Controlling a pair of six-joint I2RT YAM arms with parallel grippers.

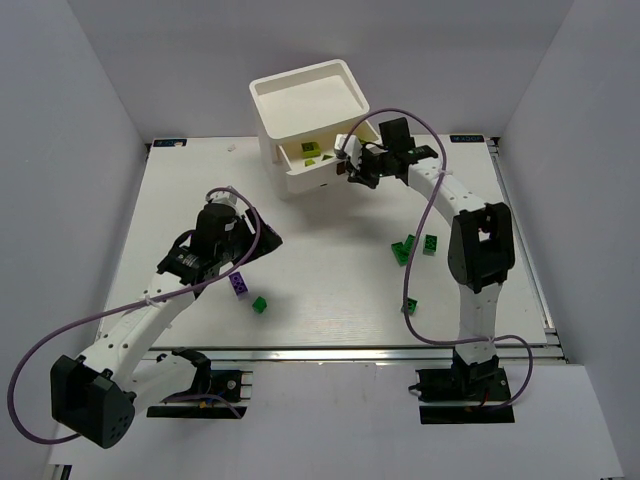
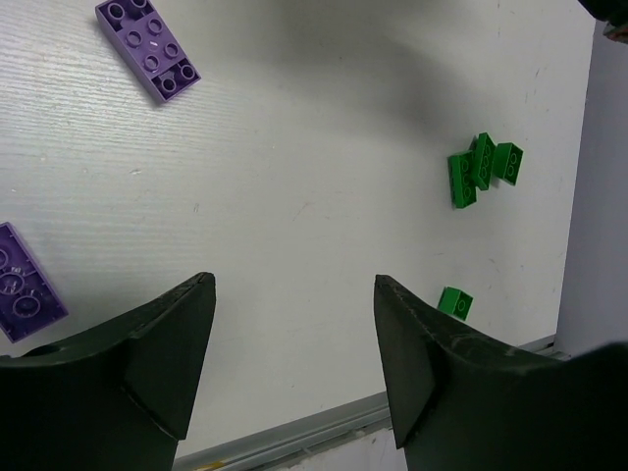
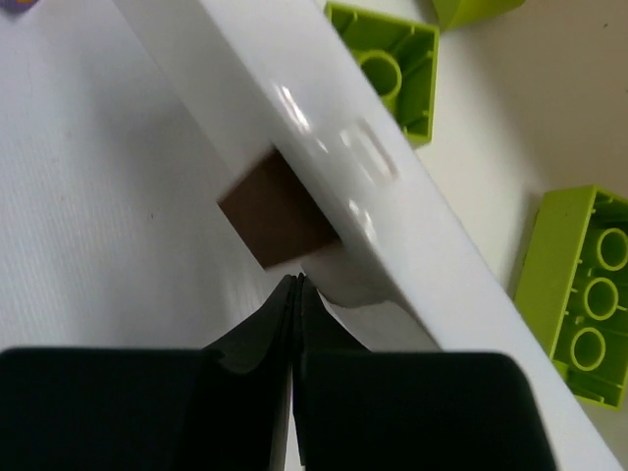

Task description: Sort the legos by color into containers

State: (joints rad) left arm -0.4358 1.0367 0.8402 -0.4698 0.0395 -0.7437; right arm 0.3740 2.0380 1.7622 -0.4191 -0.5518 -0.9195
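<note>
Legos of yellow-green studded plastic lie inside the pulled-out drawer of the white square three-tier plastic unit. My right hand has its fingers pressed together, with the tips against the drawer front just below its small brown handle. My left hand stands apart, gripping nothing, over the white surface. Purple bricks lie near it on one side; dark green bricks lie well apart on the other.

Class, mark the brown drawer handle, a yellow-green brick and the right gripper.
brown drawer handle [image 3: 280, 218], right wrist view, flat face
yellow-green brick [image 3: 581, 292], right wrist view, hollow underside
right gripper [image 3: 295, 288], right wrist view, between fingertips
</note>
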